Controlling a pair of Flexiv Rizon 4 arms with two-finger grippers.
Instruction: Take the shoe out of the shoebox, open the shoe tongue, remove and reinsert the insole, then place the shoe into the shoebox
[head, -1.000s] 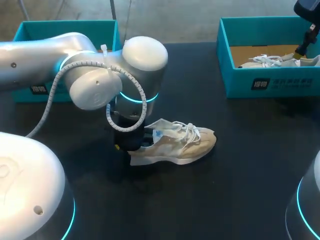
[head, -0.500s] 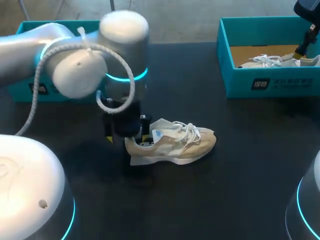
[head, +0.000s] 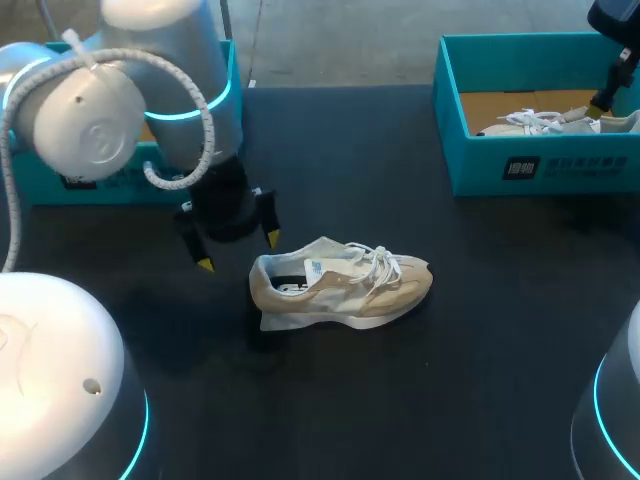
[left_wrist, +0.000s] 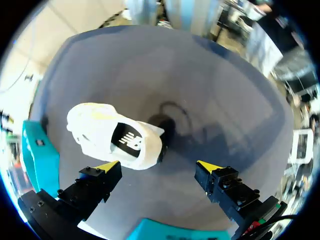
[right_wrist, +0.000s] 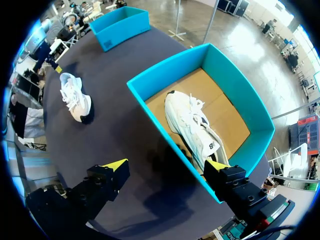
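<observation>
1. the beige shoe (head: 340, 290) stood on its sole on the black table (head: 480, 360), near the middle of the head view. its toe pointed to the right of the frame and its heel to the left. it was outside both boxes, and its white laces lay on top.
2. the left gripper (head: 238, 252) hung at the left-centre of the head view, just up and left of the shoe's heel and apart from it. its two fingers stood wide and held nothing.
3. in the left wrist view the shoe was ahead of this gripper, closer to one finger than to the other. we saw no contact with either finger.
4. the left arm (head: 100, 110) came in from the upper left of the head view and covered a part of the left shoebox (head: 48, 58), a teal box at the far edge of the table.
5. the right shoebox (head: 500, 170), also teal and open, stood in the upper right of the head view. a second shoe (head: 540, 122), more white, lay inside on the cardboard bottom.
6. the right gripper (right_wrist: 166, 165) hovered above the near wall of the right shoebox. its fingers were spread wide, with nothing in their grasp. the second shoe lay ahead of it, inside the box.
</observation>
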